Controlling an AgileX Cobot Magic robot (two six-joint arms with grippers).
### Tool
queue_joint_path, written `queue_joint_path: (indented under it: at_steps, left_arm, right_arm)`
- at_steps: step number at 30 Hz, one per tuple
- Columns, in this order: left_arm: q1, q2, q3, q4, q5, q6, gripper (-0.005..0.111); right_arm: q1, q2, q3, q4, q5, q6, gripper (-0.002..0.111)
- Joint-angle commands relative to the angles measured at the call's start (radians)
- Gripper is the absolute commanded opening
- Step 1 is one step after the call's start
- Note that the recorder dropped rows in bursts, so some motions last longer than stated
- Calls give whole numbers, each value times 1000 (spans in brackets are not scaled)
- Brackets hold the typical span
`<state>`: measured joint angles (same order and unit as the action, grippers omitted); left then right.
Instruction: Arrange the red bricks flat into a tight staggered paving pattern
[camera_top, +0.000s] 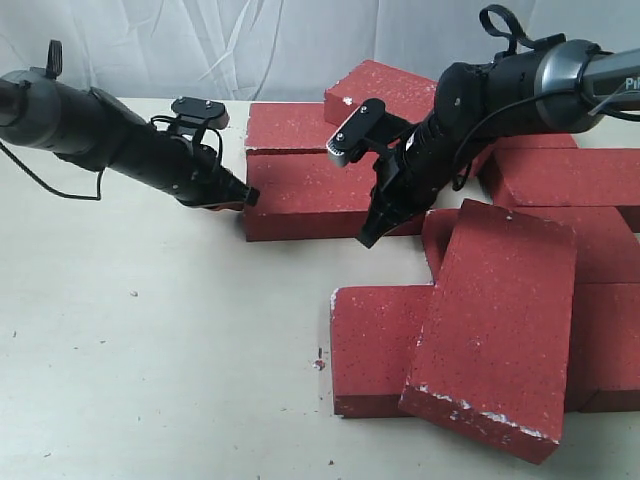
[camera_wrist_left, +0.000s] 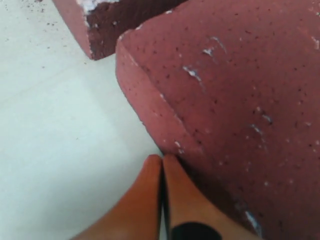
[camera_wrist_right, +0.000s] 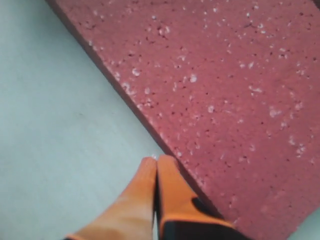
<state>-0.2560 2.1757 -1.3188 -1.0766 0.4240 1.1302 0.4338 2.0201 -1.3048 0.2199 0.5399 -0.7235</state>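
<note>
Several dark-red speckled bricks lie on the pale table. One flat brick (camera_top: 315, 195) sits in the middle. My left gripper (camera_top: 243, 199) is shut and empty, its tips against that brick's left end. In the left wrist view the shut fingertips (camera_wrist_left: 162, 159) touch the brick's side. My right gripper (camera_top: 367, 238) is also shut and empty, tips down at the same brick's front edge near its right end; in the right wrist view the gripper (camera_wrist_right: 156, 160) rests against the brick's side (camera_wrist_right: 225, 90).
Another brick (camera_top: 288, 127) lies behind the middle one, and a tilted one (camera_top: 385, 85) leans at the back. A large brick (camera_top: 495, 330) lies askew on top of the front bricks (camera_top: 372, 345). More bricks (camera_top: 565, 172) fill the right side. Bare table (camera_top: 150, 350) spreads left and front.
</note>
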Motion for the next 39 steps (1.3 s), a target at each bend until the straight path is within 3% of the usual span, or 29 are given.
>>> queue_joint_path:
  at_steps: [1, 10, 17, 23, 39]
  left_arm:
    - [-6, 0, -9, -19, -30, 7, 0]
    - [4, 2, -9, -2, -47, 52, 0]
    - [96, -16, -9, 56, 15, -44, 0]
    - [123, -32, -9, 67, 228, -47, 0]
    - [84, 1, -28, 48, 156, -20, 0]
  right_arm:
    - [-4, -3, -5, -12, -18, 9, -1]
    - [-2, -48, -27, 77, 65, 25, -1]
    - [0, -75, -36, 185, 201, -28, -1]
    - [40, 11, -48, 368, 167, -282, -1]
    - [56, 128, -79, 347, -136, -215, -1]
